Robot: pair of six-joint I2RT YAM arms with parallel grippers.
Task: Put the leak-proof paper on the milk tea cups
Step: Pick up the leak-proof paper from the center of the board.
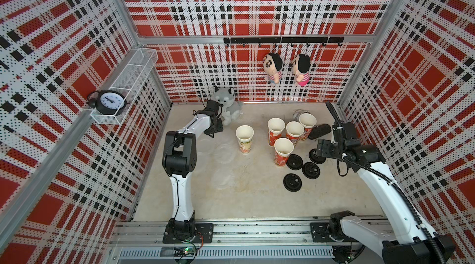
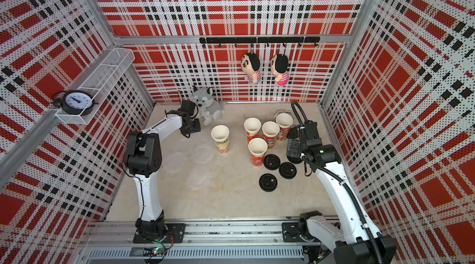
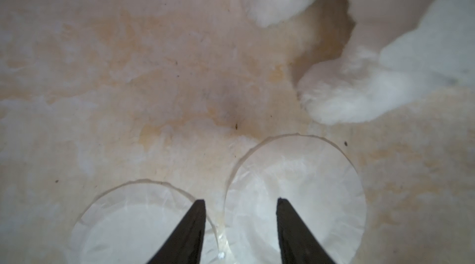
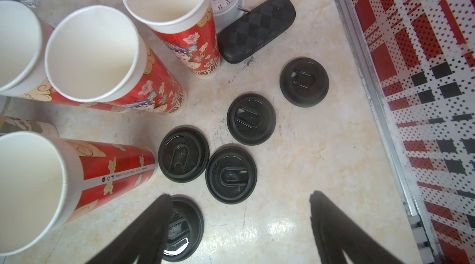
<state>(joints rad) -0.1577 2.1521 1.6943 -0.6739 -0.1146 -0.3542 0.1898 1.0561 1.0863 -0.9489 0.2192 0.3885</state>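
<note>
Plaid walls [image 1: 257,6], beige marbled surface [image 1: 257,198]. Left tool [image 3: 240,199]: half open, empty, tips straddling two thin translucent whitish round paper sheets [image 3: 295,193] lying flat left of tall printed paper cups [image 1: 244,134]. Right tool [image 4: 240,194]: wide, empty, over black round plastic lids [image 4: 231,174], well apart from sheets.

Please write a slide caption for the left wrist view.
Left hand, jaws apart, over two leak-proof paper sheets lying on the table.
</note>
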